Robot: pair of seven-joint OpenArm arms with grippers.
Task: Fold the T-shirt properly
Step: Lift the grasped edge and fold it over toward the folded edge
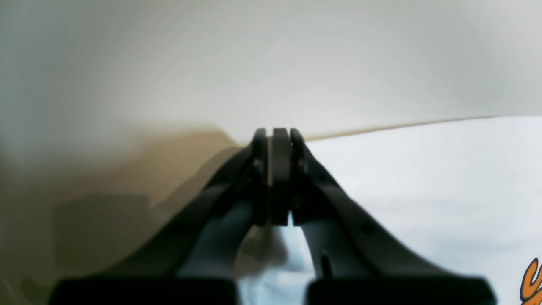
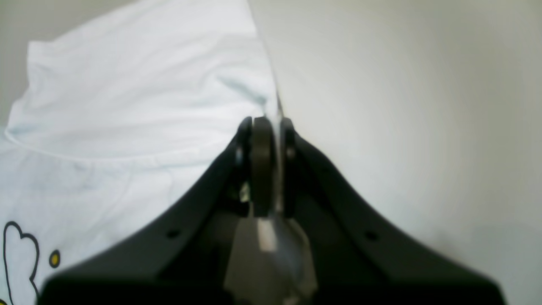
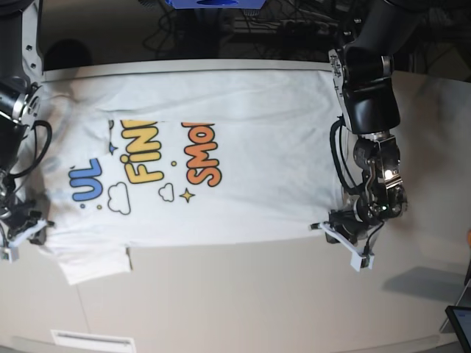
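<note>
The white T-shirt (image 3: pixel 243 191) is partly folded and held up off the table at its near corners, print side up, showing blue "UL", yellow "FINE" and orange "SMOL". My left gripper (image 3: pixel 333 226) sits at the shirt's near right corner. In the left wrist view it (image 1: pixel 279 133) is shut, with the shirt (image 1: pixel 423 178) edge running into the jaws. My right gripper (image 3: pixel 33 229) is at the near left corner by the sleeve. In the right wrist view it (image 2: pixel 264 123) is shut on a thin edge of the shirt (image 2: pixel 127 106).
The beige table (image 3: pixel 257 294) extends in front of the shirt. A sleeve flap (image 3: pixel 92 265) sticks out at the near left. A dark device (image 3: pixel 460 323) lies at the far right front. Cables (image 3: pixel 280 29) hang behind the table.
</note>
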